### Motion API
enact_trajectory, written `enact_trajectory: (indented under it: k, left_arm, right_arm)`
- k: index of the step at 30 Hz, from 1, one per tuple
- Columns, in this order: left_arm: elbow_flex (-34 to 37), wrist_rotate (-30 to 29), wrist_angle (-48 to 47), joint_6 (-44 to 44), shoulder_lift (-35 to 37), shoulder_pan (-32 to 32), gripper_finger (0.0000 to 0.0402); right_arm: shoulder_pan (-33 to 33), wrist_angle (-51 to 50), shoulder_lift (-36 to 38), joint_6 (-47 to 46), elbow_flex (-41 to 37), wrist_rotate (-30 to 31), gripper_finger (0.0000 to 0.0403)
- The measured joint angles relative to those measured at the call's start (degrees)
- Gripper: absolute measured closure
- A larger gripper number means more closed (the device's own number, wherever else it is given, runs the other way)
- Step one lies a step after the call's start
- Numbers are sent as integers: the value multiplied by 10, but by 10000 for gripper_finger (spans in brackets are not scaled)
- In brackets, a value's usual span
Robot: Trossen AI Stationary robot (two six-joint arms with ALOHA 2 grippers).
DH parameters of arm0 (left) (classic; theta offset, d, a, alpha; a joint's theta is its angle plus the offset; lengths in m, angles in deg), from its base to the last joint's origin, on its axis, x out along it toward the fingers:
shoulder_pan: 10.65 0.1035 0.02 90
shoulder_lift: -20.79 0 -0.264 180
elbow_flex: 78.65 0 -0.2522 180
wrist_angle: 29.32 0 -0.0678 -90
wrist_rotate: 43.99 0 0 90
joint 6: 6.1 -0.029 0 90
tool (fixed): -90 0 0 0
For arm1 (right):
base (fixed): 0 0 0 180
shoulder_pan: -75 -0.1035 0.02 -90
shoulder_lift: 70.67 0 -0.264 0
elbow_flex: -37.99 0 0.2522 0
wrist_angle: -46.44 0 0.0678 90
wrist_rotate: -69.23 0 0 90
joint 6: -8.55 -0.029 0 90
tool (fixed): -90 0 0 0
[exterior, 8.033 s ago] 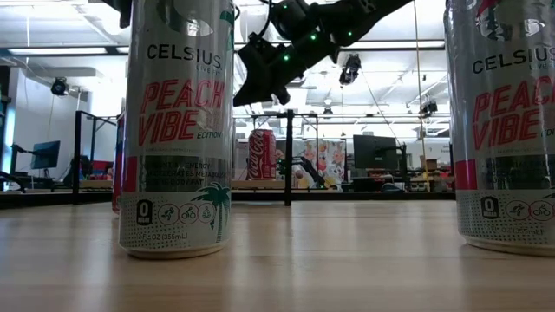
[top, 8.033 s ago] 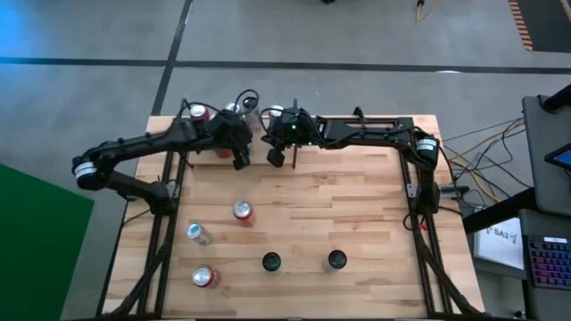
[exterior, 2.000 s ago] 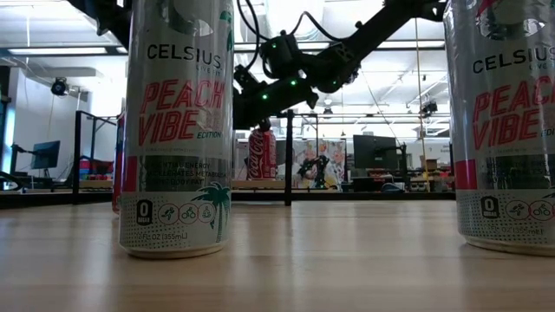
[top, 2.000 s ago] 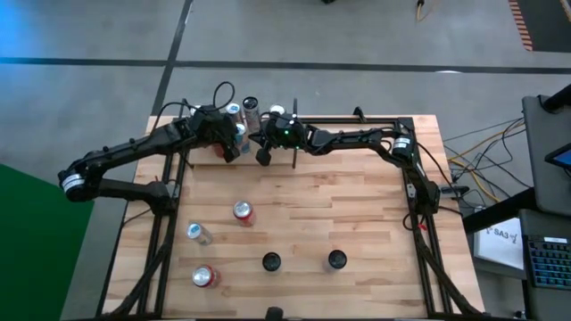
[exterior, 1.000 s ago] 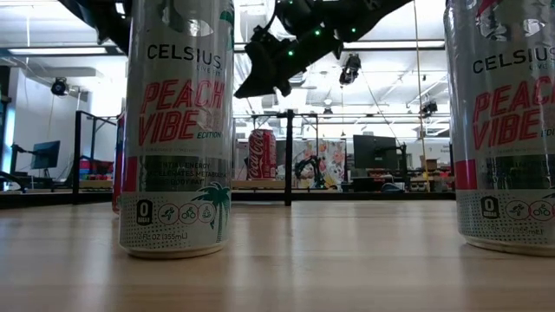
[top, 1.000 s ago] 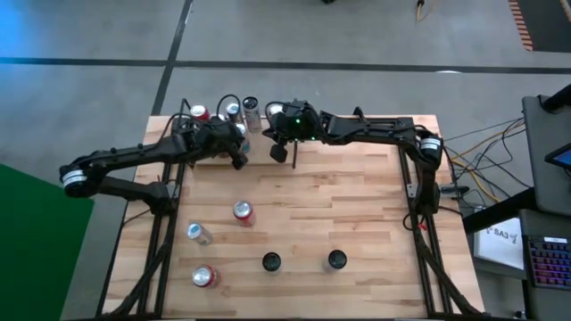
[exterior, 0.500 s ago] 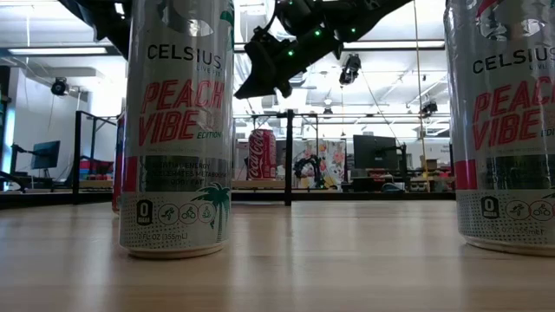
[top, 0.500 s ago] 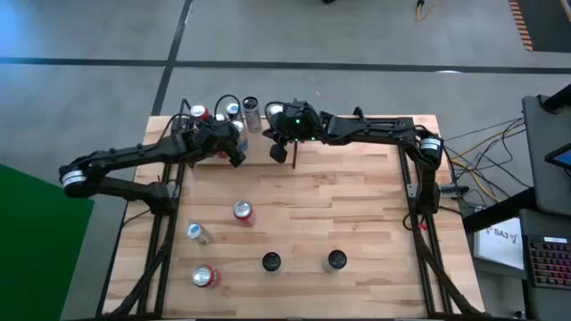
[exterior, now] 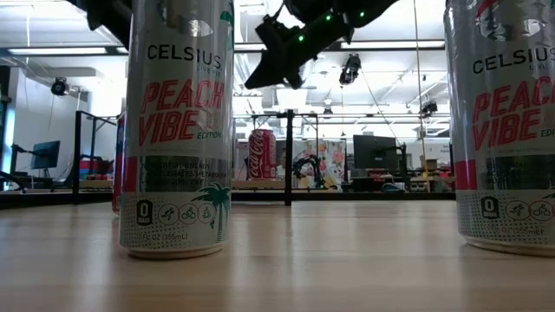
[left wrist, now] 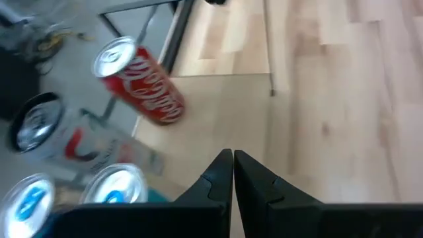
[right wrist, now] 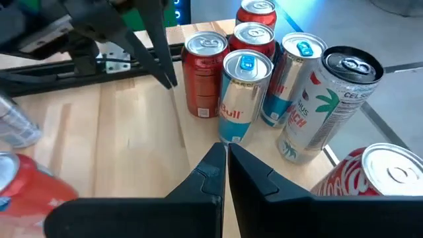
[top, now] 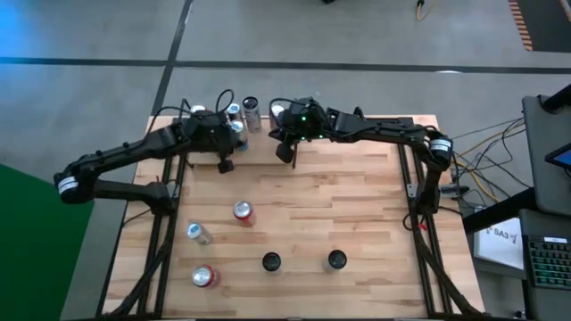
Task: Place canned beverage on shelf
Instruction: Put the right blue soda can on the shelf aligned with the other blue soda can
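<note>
Several cans stand upright on their bases in a cluster (right wrist: 264, 66) at the left end of the shelf (top: 259, 138), along the table's far edge; among them are red cola cans (right wrist: 205, 73), blue-topped Red Bull cans (right wrist: 244, 96) and a Celsius can (right wrist: 330, 99). My left gripper (top: 225, 163) hangs shut just in front of the cluster and holds nothing; its shut fingers (left wrist: 232, 165) show above bare wood. My right gripper (top: 284, 153) is shut too, a little to the right, above the shelf's front, pointing at the cluster (right wrist: 223, 158). In the low view it hangs high (exterior: 256, 82).
On the near half of the table stand loose cans: a red one (top: 243, 211), a silver one (top: 198, 234), another red one (top: 204, 276) and two Celsius cans (top: 271, 261) (top: 336, 259), which loom large in the low view (exterior: 178, 130). Black frame rods (top: 169, 178) run along both table sides.
My left gripper has risen a little, rolled about its own axis and shifted slightly toward the table's left, staying shut. My right gripper has lifted slightly and drawn back a bit toward the right, still shut. No can has moved.
</note>
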Motion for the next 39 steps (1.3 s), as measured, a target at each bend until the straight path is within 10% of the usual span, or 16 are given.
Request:
enact_trajectory:
  k: [25, 31, 36, 39]
  left_arm:
    - [4, -155, 34, 49, -65, 38, 402]
    - [4, -148, 32, 59, -56, 38, 402]
    - [4, -7, 26, 49, -49, 37, 402]
    - [11, -48, 24, 18, -54, 39, 402]
  right_arm:
    - [-3, -27, 29, 1, 0, 0, 394]
    - [-3, -37, 28, 2, 0, 0, 394]
    - [-3, -60, 28, 7, 0, 0, 394]
    - [-3, -69, 28, 9, 0, 1, 394]
